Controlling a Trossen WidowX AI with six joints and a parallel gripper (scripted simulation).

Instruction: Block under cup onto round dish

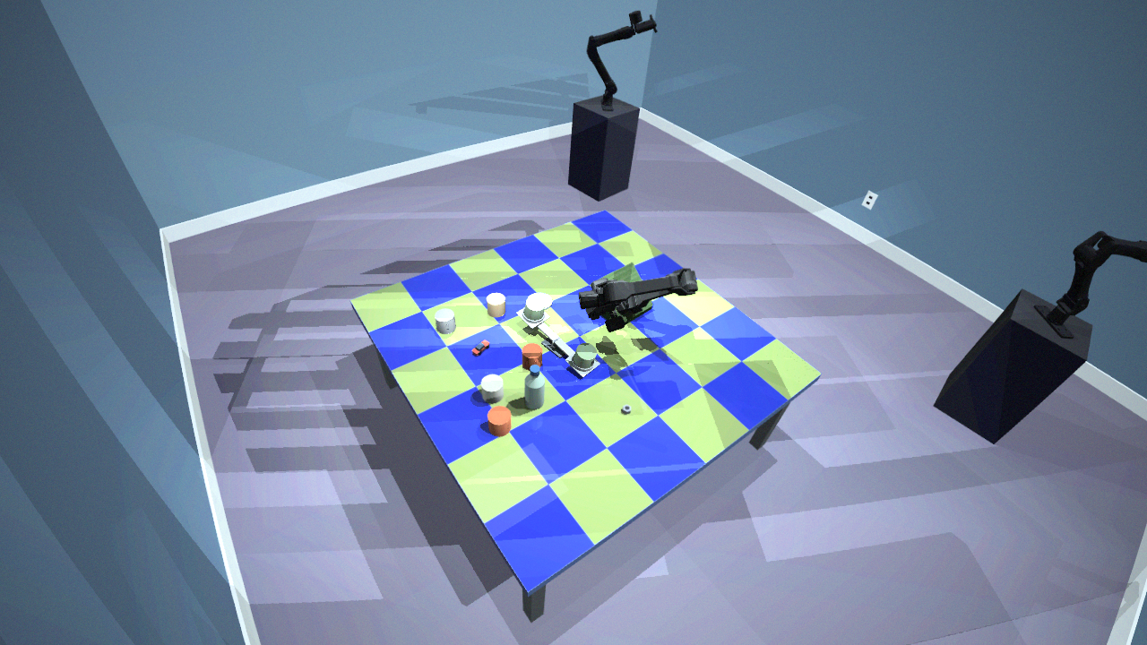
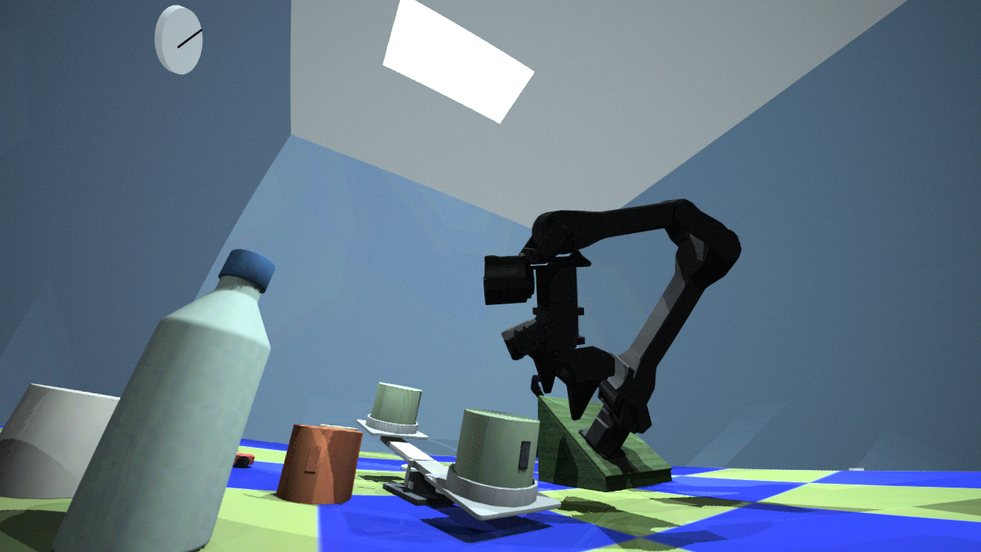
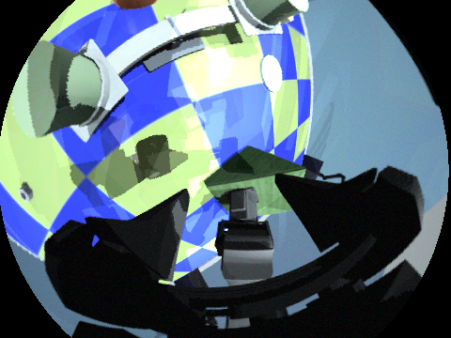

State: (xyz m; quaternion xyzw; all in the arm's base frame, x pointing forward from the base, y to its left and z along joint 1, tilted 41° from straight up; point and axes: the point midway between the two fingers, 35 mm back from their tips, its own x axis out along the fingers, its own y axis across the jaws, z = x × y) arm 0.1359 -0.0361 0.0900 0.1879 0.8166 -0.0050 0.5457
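Note:
The balance (image 1: 556, 342) (image 2: 413, 453) (image 3: 146, 42) is tilted. One pale green cup (image 1: 584, 358) (image 2: 495, 446) (image 3: 85, 84) stands upright on its low, near end. The other pale green cup (image 1: 535, 310) (image 2: 396, 403) (image 3: 269, 11) stands on its raised, far end. No block shows. The round white dish (image 3: 272, 73) lies to the right of the balance beam in the wrist view, partly hidden behind the far cup in the top view. My gripper (image 2: 562, 403) (image 3: 232, 186) is open and empty, pointing down, above the table and to the right of the near cup in the exterior view. It touches neither cup.
A bottle (image 1: 534, 391) (image 2: 171, 412) and an orange cup (image 1: 531, 355) (image 2: 319, 466) stand beside the balance. Another orange cup (image 1: 498, 421), a white mug (image 1: 491, 389) and a red toy car (image 1: 480, 348) are farther left. A nut (image 1: 626, 408) (image 3: 25, 192) lies nearer the front. My arm's green wedge (image 2: 562, 446) is behind.

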